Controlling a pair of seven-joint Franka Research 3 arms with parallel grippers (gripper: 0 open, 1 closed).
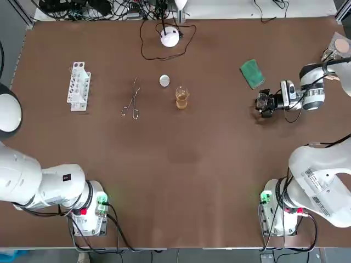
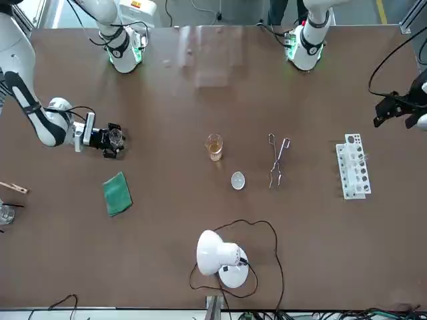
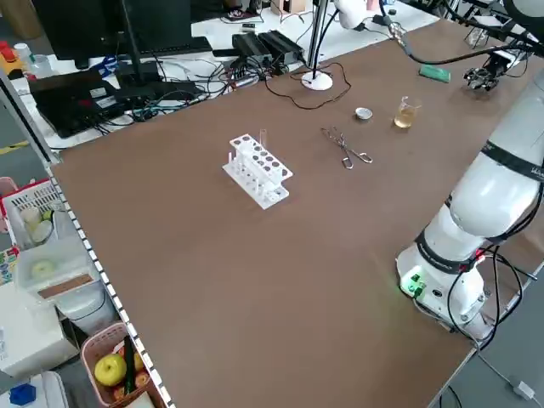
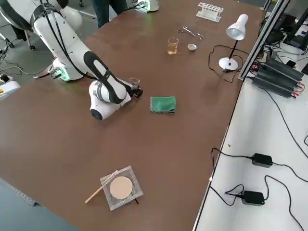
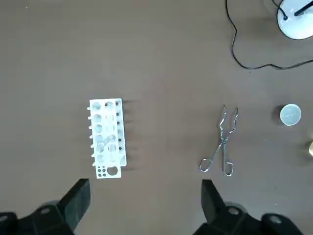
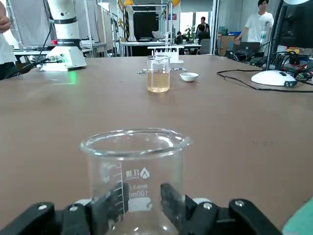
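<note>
Your right gripper (image 2: 112,141) lies low at the table's right side, its fingers closed on an empty beaker (image 6: 134,166) that stands upright on the table, a green cloth (image 1: 252,73) nearby. Your left gripper (image 5: 145,188) hangs wide open and empty, high over the tube rack (image 5: 107,138).

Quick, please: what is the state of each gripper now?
Left gripper: open, empty.
Right gripper: closed on the empty beaker.

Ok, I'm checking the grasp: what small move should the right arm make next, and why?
Probably opening to release the beaker: the right end effector looks closed on the upright empty beaker, low over the table; the left end effector hovers far off.
</note>
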